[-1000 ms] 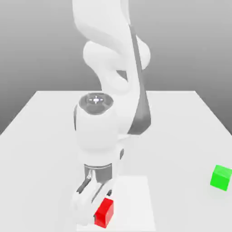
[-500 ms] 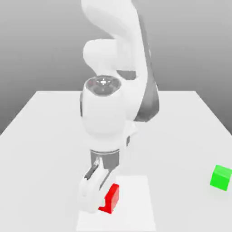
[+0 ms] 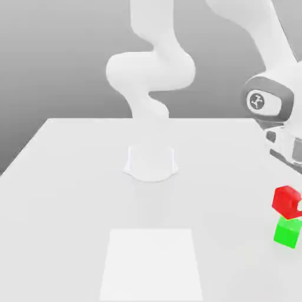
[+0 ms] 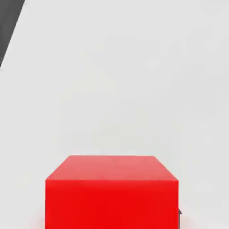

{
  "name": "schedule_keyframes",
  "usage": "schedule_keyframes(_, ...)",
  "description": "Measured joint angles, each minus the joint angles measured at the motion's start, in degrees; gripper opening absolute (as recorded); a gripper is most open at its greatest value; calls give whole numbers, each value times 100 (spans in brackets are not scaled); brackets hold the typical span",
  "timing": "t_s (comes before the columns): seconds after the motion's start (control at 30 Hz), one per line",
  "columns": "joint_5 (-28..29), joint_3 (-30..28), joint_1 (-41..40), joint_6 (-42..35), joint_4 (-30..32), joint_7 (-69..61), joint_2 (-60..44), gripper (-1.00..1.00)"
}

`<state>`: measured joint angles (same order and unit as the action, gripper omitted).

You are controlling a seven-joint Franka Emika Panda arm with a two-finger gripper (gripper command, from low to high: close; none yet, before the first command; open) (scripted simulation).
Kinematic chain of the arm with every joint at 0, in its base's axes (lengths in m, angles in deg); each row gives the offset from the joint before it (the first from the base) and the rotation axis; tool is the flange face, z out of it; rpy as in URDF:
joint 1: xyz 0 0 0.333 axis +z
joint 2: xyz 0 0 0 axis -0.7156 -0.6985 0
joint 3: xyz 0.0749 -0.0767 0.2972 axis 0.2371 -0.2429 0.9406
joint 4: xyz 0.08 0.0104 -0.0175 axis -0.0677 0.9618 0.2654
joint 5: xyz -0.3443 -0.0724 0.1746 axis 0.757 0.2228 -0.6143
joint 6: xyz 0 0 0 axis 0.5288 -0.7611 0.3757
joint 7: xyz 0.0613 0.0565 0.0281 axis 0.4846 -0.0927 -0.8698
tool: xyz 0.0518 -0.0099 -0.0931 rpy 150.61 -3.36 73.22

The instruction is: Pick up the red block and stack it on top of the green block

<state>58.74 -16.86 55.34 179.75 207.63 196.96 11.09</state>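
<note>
Hanging at the right edge of the exterior frame: red block [image 3: 286,200], gripped by the gripper [image 3: 293,203] (its fingers closed on it), raised off the white table [image 3: 71,194], directly above the green block [image 3: 288,231], apparently just apart.

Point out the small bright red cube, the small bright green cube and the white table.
Small bright red cube [image 3: 286,200]: exterior view, on its front face.
Small bright green cube [image 3: 288,232]: exterior view, on its front face.
White table [image 3: 71,194]: exterior view, on a bare stretch of its top.
</note>
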Motion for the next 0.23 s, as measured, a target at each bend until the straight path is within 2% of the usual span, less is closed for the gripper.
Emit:
schedule_keyframes(0.1,321,-1074,1055,498,-37,230,-516,-100)
schedule_keyframes(0.13,341,-1351,1328,628,-44,246,-640,100)
schedule_keyframes(0.23,341,-1351,1328,628,-44,246,-640,100)
